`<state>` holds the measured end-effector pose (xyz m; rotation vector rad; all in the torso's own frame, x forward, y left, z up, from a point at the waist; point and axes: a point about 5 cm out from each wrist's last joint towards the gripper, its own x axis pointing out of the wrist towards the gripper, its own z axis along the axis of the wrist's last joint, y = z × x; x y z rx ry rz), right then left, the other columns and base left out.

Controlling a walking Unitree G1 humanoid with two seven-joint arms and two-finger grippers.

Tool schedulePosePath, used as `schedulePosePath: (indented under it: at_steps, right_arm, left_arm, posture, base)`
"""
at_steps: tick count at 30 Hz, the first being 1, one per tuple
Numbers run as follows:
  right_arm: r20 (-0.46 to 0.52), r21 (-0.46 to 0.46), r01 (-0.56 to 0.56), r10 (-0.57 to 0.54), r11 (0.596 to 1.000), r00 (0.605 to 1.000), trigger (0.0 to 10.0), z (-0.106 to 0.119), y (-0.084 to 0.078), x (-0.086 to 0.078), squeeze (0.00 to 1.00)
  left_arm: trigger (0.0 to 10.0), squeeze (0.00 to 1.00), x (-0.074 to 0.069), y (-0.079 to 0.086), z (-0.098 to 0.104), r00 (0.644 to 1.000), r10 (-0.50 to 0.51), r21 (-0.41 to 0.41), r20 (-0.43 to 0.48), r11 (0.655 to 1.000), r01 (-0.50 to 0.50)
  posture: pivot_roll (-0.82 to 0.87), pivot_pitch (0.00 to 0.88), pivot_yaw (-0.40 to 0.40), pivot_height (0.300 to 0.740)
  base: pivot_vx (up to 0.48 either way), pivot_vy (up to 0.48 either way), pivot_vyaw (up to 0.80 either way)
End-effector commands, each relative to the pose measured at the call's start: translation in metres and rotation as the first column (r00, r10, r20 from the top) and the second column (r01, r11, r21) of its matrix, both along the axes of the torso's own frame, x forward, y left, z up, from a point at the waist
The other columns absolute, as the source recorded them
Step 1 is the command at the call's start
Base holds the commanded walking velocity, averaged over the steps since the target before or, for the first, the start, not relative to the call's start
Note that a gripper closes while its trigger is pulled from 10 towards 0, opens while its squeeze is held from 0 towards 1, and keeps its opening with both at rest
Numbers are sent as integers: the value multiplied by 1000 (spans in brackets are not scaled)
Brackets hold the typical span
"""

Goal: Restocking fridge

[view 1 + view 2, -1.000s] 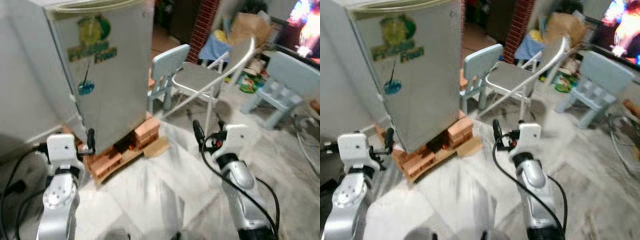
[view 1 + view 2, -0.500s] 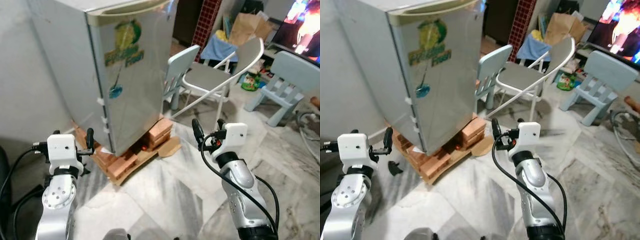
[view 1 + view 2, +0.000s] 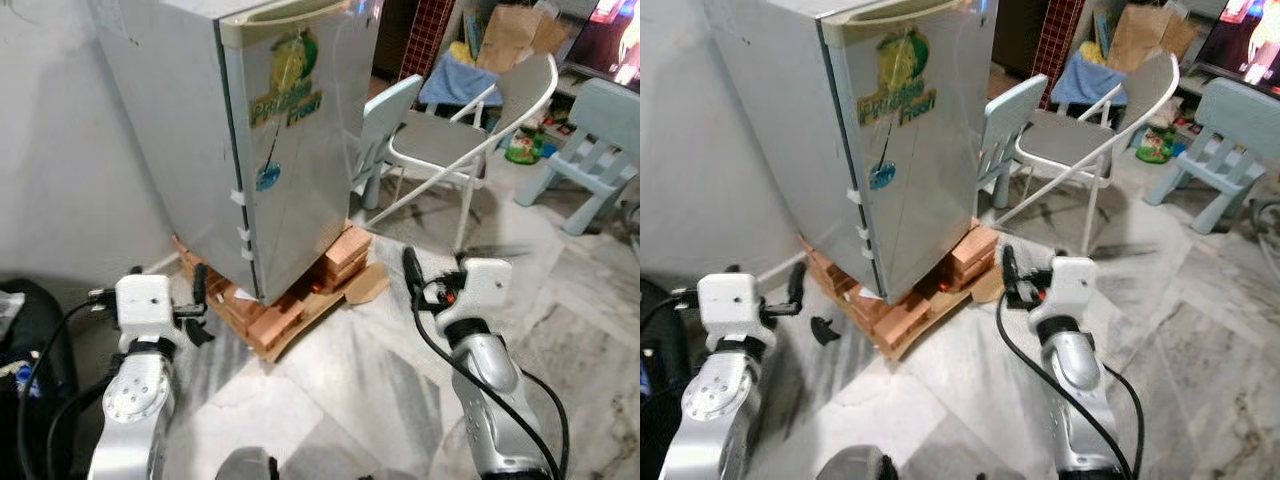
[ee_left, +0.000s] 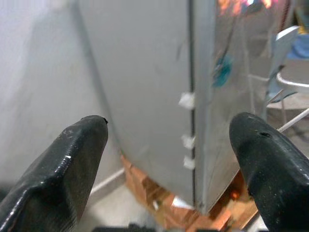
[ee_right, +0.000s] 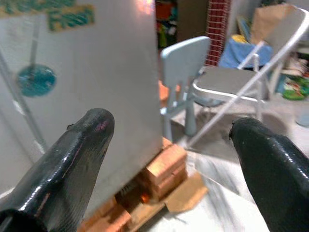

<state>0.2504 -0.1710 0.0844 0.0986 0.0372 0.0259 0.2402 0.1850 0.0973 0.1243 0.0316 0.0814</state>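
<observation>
1. The fridge (image 3: pixel 270 150) stands in front of me with its door shut. It is grey and has a green and yellow sticker (image 3: pixel 287 92) on the door.
2. The fridge sits up on a pile of bricks (image 3: pixel 285 310) on the floor, close to the white wall (image 3: pixel 60 170).
3. My left tool (image 4: pixel 166 159) is held up, pointing at the fridge's corner. Its two black fingers (image 4: pixel 67 164) are spread wide, holding nothing.
4. My right tool (image 5: pixel 169 159) points at the fridge door and the bricks. Its fingers (image 5: pixel 67 159) are spread wide too, and hold nothing.
5. Beside the fridge stand a small blue chair (image 3: pixel 385 120) and a folding chair (image 3: pixel 450 140).
6. Another blue chair (image 3: pixel 595 140) stands farther off, on my right.
</observation>
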Motion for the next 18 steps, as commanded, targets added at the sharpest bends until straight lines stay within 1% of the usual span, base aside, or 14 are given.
schedulePosePath:
  at_steps: [1, 5, 7, 11, 14, 18]
  right_arm:
    - [33, -12, 26, -25, 1000, 999, 10000, 8, -6, 1, 0]
    - [35, -24, 6, -5, 1000, 999, 10000, 10, -4, 4, 0]
    - [43, -27, -5, 6, 1000, 999, 10000, 12, -4, 7, 0]
    - [53, -26, -24, 26, 999, 998, 10000, 16, -1, 15, 0]
    - [56, -27, -31, 33, 999, 998, 10000, 18, 1, 16, 0]
    - [57, -29, -36, 38, 999, 998, 10000, 19, 3, 16, 0]
  left_arm:
    - [10000, 0, 1, 1, -4, 1000, -15, -9, -25, 1000, 15]
    - [10000, 0, -2, 1, -5, 1000, -11, -10, -26, 1000, 11]
    - [10000, 0, -3, -1, -5, 1000, -9, -12, -24, 1000, 9]
    - [10000, 0, -6, -2, -6, 999, 2, -33, -32, 999, -3]
    - [10000, 0, -7, -3, -7, 999, -18, -51, -40, 999, 16]
    - [10000, 0, -7, -4, -6, 999, -36, -47, -35, 998, 35]
  posture:
    - [108, 0, 5, 740]
    - [124, 0, -20, 740]
    - [132, 0, -29, 740]
    - [141, 0, -43, 740]
    - [143, 0, -47, 740]
    - [139, 0, -46, 740]
  base:
    - [0, 0, 0]
    - [0, 0, 0]
    - [0, 292, 0]
    - [0, 423, 0]
    - [0, 439, 0]
    - [0, 432, 0]
